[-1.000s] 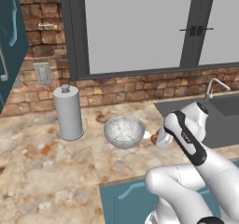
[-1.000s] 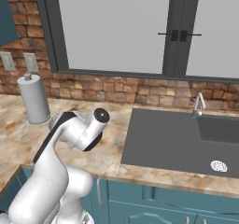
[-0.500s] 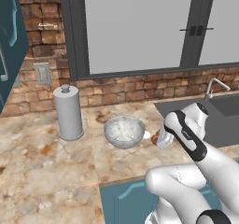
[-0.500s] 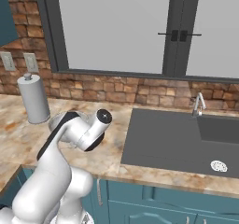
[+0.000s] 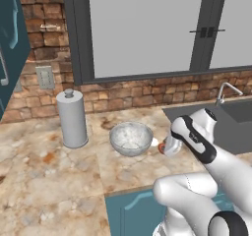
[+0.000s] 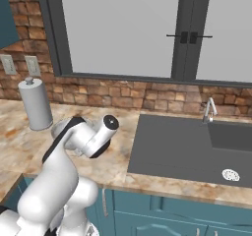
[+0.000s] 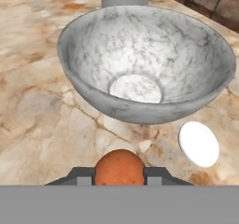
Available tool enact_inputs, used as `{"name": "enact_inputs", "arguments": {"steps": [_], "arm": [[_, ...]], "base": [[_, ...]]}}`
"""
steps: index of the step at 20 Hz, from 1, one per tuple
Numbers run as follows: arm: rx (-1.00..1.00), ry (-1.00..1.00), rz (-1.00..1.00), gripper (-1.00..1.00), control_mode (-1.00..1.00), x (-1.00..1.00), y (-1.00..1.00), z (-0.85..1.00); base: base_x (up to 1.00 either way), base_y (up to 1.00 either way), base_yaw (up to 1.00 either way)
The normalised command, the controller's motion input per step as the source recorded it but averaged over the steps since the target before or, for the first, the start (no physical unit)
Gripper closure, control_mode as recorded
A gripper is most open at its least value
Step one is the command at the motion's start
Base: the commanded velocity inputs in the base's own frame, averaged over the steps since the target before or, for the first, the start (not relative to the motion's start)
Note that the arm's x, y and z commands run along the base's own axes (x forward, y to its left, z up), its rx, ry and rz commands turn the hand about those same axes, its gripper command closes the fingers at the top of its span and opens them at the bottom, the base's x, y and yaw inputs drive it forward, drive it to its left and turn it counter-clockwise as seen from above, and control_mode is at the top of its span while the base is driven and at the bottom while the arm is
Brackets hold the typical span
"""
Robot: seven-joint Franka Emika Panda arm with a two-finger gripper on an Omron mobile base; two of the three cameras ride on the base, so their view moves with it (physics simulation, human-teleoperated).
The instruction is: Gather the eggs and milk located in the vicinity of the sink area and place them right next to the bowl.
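"Was it bright?"

"Yes. Soft, even light lay over the whole kitchen. The big window [image 5: 142,28] was a flat pale grey, with no glare."

"Were there shadows?"

"Only faint ones. The bowl [image 7: 144,62] made no dark patch on the counter [image 7: 42,120] under it."

"Was it sharp?"

"Not very. The pictures were a little fuzzy and grainy, and the brick wall [image 6: 123,95] looked smeared."

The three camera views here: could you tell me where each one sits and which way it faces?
Left base view: behind the arm on its left, facing the bowl, canister and window; the arm rises lower right.
Right base view: behind on the right, facing the sink; the arm rises lower left.
Hand view: along the gripper, shut on the orange-brown egg, white egg beside the bowl.
Both base views share the canister.
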Motion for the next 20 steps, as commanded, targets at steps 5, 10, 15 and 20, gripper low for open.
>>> {"name": "enact_inputs", "arguments": {"steps": [5, 10, 15, 20], "arm": [[0.0, -0.04, 0.0, 1.0, -1.0, 0.0, 0.16, -0.17], [0.0, -0.03, 0.0, -1.0, -1.0, 0.0, 0.12, -0.1], [0.0, -0.03, 0.0, -1.0, -1.0, 0.0, 0.1, -0.08], [0.0, -0.03, 0.0, -1.0, -1.0, 0.0, 0.02, -0.02]], "base": [[0.0, 0.0, 0.0], [0.0, 0.0, 0.0], [0.0, 0.0, 0.0], [0.0, 0.0, 0.0]]}}
